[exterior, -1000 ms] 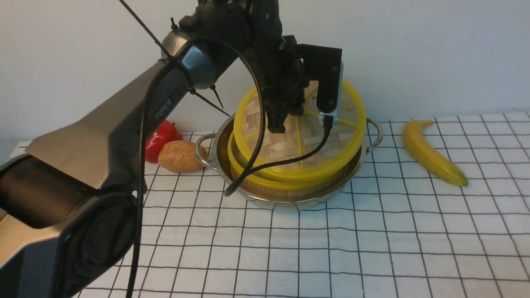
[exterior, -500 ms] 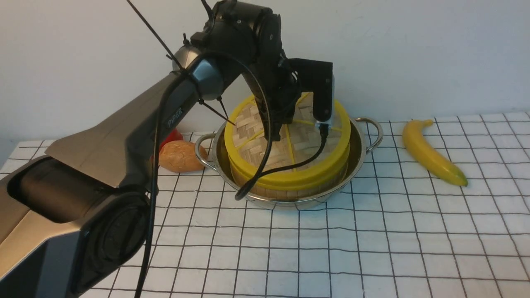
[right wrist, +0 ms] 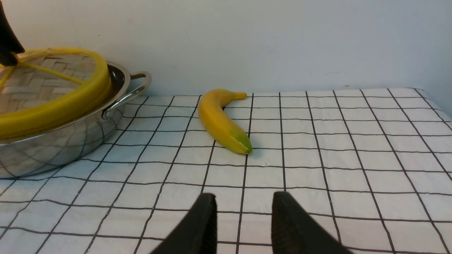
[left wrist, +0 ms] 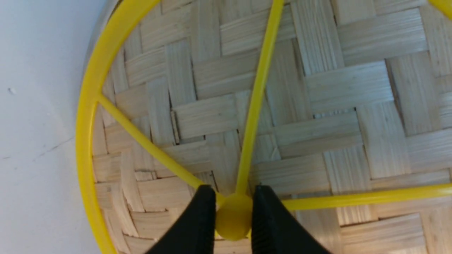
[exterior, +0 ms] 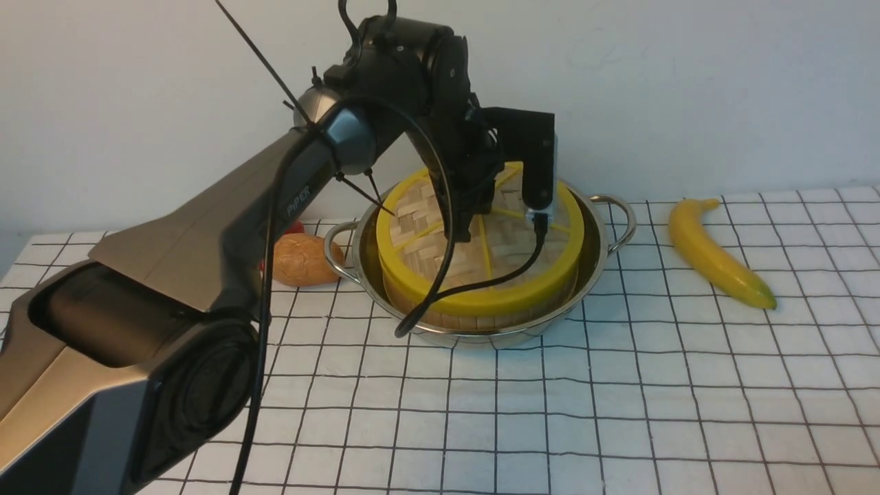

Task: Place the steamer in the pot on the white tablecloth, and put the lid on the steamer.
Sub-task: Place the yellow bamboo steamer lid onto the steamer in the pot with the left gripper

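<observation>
The steel pot (exterior: 598,237) stands on the white gridded tablecloth (exterior: 619,399). The steamer (exterior: 481,313) sits inside it; its contents are hidden. The woven lid (exterior: 426,240) with yellow rim lies on the steamer. My left gripper (exterior: 462,230) is above the lid's centre. In the left wrist view the gripper (left wrist: 233,201) is shut on the lid's yellow hub (left wrist: 233,217). My right gripper (right wrist: 243,203) does not show in the front view; in its wrist view it is open and empty, low over the cloth. That view also shows the pot (right wrist: 70,141) and the lid (right wrist: 60,106).
A yellow banana (exterior: 715,253) lies on the cloth right of the pot, also in the right wrist view (right wrist: 220,121). A brown bread roll (exterior: 302,260) and a red pepper (exterior: 297,227), mostly hidden by my left arm, lie left of the pot. A white wall stands behind.
My left gripper has lowered the lid from a tilted hold above the pot until it lies flat on the steamer. The jaws stay shut on the hub.
</observation>
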`<action>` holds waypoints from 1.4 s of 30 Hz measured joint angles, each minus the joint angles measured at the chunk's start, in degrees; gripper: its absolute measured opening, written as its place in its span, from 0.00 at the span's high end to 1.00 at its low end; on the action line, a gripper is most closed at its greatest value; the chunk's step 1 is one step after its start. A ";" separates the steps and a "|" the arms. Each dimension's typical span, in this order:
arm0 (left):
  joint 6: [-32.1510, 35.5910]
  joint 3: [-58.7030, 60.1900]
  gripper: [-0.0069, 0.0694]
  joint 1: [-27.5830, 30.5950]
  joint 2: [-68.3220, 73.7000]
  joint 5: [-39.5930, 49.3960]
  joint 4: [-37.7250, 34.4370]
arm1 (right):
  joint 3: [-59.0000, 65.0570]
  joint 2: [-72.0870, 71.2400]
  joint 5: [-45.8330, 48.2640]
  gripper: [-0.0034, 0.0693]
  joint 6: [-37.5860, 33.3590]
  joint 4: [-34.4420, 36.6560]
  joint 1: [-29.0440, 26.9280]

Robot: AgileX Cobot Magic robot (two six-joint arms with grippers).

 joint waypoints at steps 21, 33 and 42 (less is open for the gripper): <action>-4.18 0.00 0.75 0.58 0.83 -2.01 -0.08 | 0.00 0.00 0.00 0.62 -0.02 0.00 0.00; -7.15 -0.24 0.75 1.21 0.83 -1.16 -0.89 | 0.00 0.00 0.00 0.62 -0.02 0.00 0.00; -7.35 -0.41 0.75 1.44 0.83 0.26 -1.37 | 0.00 0.00 0.00 0.62 -0.02 0.00 0.00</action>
